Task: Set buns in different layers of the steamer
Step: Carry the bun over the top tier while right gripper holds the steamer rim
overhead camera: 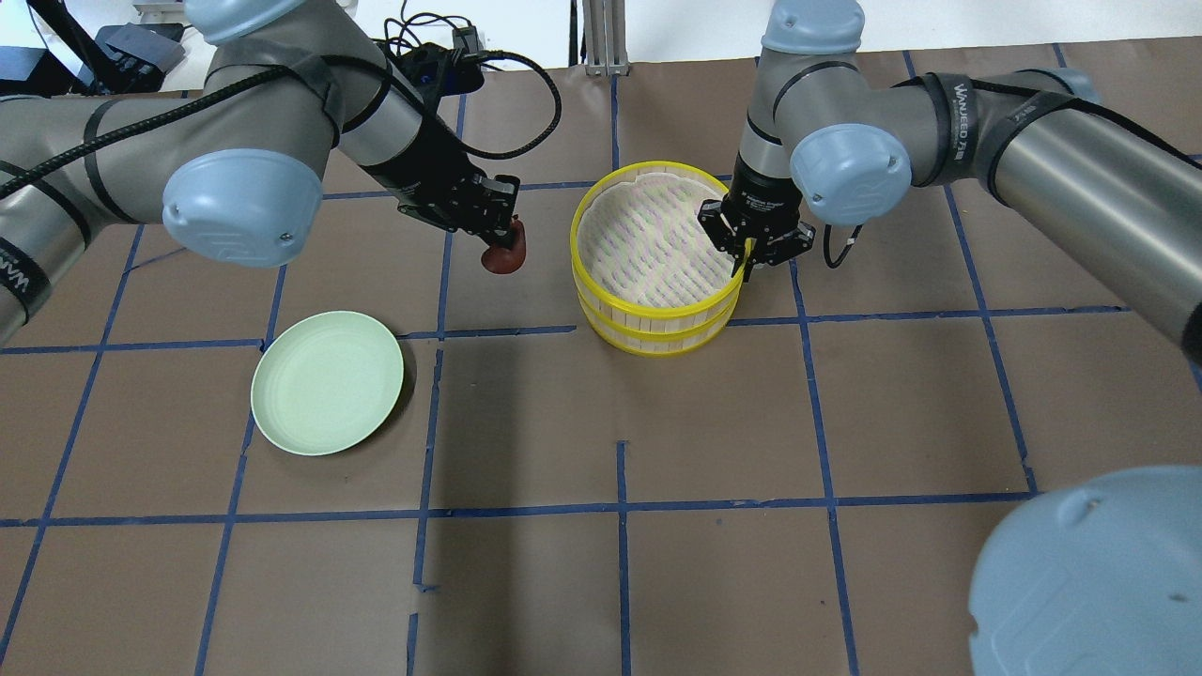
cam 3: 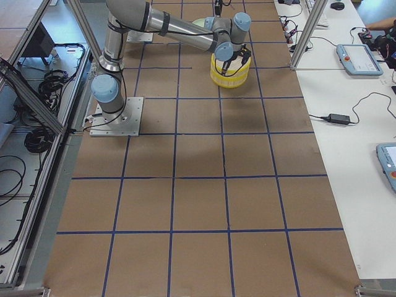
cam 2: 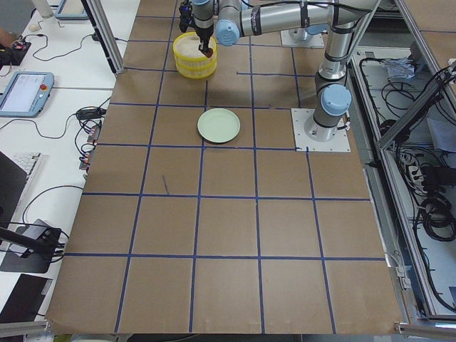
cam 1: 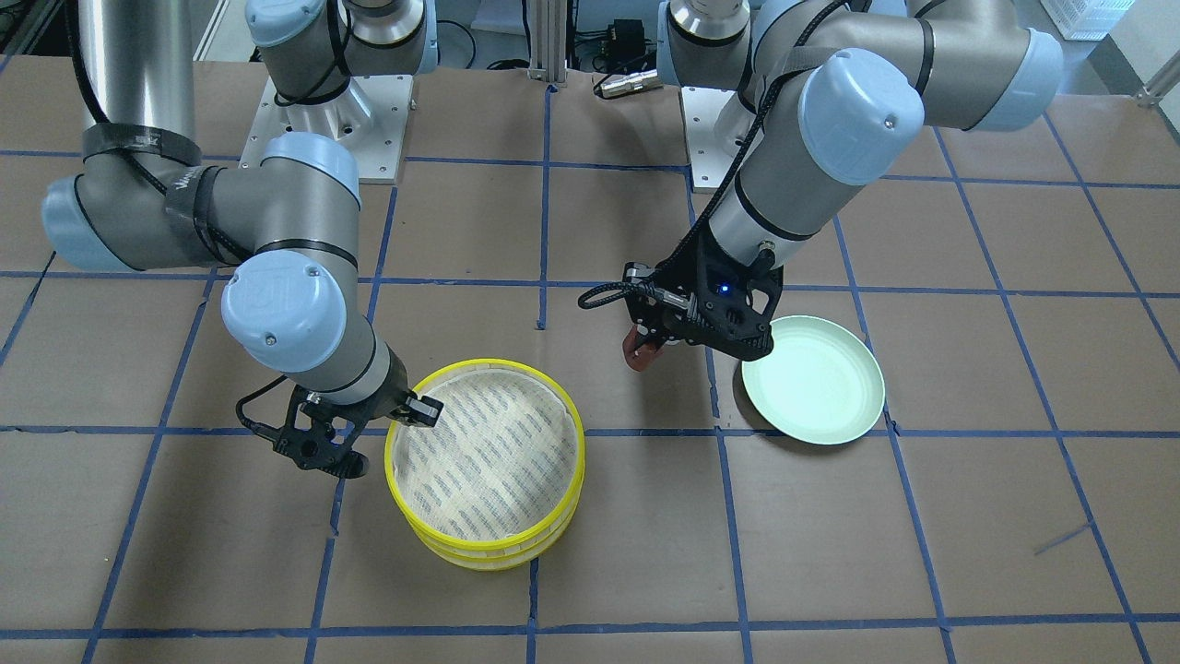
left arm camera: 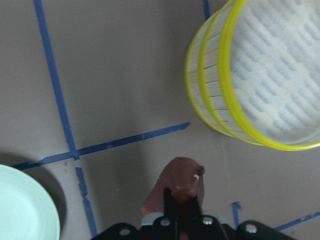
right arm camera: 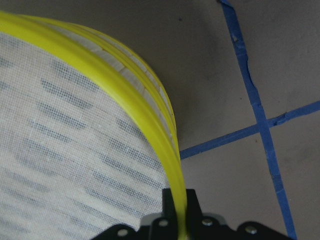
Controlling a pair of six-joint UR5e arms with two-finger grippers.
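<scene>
Yellow-rimmed steamer stack (cam 1: pixel 553 526), your landmark throughout: upper tray (cam 1: pixel 489 452) on lower tray (cam 1: pixel 479 557), on the table (cam 1: pixel 645 572).

- Front-facing view. Upper tray floor bare. Right jaws clenched on the upper tray's rim, on the stack's side toward the robot's right. Left jaws grasping the dark reddish-brown bun (cam 1: pixel 636 349), held off to the stack's other side, apart from it. The pale green plate (cam 1: pixel 811 380) lies beyond the bun from the stack, nothing on it.
- Overhead view. The bun hangs just outside the stack's left wall, not touching. The stack lies to the robot's right of the left jaws, so the left arm is the nearer carrier and the right arm only holds the rim.
- Left wrist view. The bun looks slightly longer along the jaws' reach than across, its free end pointing down at the table, the stack ahead and to one side.
- Right wrist view. The yellow rim runs between the fingers; mesh on one side, table on the other.
- White bun: you will find it in no view. The lower tray's floor is covered.
</scene>
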